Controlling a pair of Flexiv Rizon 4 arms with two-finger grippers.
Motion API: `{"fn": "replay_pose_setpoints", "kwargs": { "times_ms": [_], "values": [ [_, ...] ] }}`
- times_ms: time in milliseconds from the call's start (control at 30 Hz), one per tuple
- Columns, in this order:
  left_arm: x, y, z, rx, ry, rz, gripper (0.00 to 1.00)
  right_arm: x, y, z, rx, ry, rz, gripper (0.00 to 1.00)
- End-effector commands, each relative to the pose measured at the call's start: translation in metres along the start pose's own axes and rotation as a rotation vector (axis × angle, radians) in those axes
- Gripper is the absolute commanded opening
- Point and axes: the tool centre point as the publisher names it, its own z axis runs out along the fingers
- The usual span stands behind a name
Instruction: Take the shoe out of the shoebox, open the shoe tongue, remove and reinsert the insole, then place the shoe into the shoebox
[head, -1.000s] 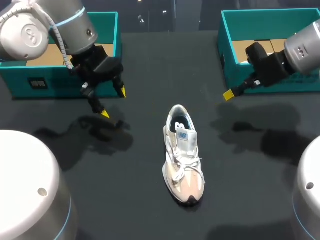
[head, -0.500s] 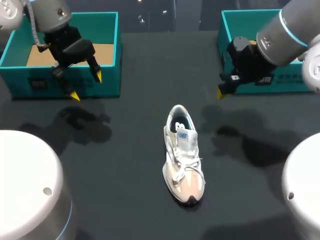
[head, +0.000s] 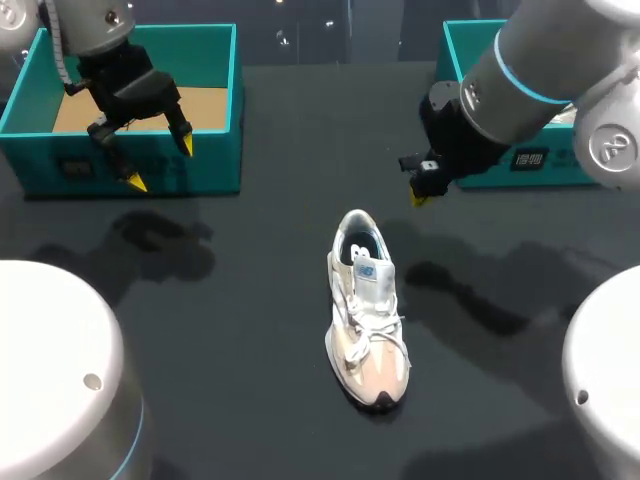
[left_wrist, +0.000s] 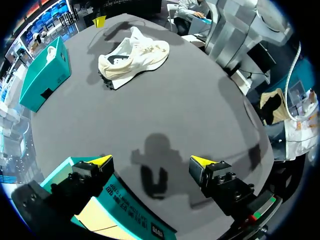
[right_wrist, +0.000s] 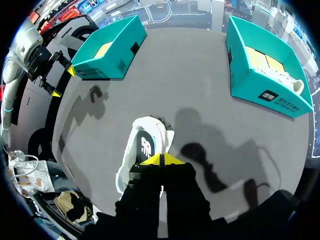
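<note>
The white shoe (head: 365, 315) is standing upright on the table (head: 250, 300), outside both boxes, toe pointing toward the robot. The left gripper (head: 160, 163) is hovering over the front wall of the left box (head: 215, 165), fingers spread and empty. The right gripper (head: 420, 197) is hanging beside the right box (head: 450, 55), just beyond the shoe's heel, tips pressed together on nothing.

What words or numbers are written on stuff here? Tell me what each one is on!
No text here is clear enough to quote.
Right shoebox: white print on its side, too small to read.
Left shoebox: dark label and white print on its side, too small to read.
Shoe: blue tongue tag, blurred.
Insole: white mark, no legible words.
</note>
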Motion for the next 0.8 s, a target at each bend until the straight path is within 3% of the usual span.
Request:
{"fn": "replay_pose_setpoints", "kwargs": {
  "times_ms": [33,67,467,667,733,800],
  "values": [
    [-0.004,0.005,-0.008,0.003,0.016,0.003,1.0,0.022,0.006,0.022,0.046,-0.25,0.041,0.0],
    [-0.004,0.005,-0.008,0.003,0.016,0.003,1.0,0.028,0.006,0.022,0.048,-0.298,0.03,0.0],
    [-0.004,0.005,-0.008,0.003,0.016,0.003,1.0,0.028,0.006,0.022,0.048,-0.298,0.03,0.0],
    [-0.004,0.005,-0.008,0.003,0.016,0.003,1.0,0.039,-0.004,0.055,0.046,-0.357,0.046,0.0],
    [-0.004,0.005,-0.008,0.003,0.016,0.003,1.0,0.042,-0.007,0.059,-0.02,-0.474,0.095,0.0],
    [-0.004,0.005,-0.008,0.003,0.016,0.003,1.0,0.042,-0.007,0.059,-0.02,-0.474,0.095,0.0]
  ]
}}
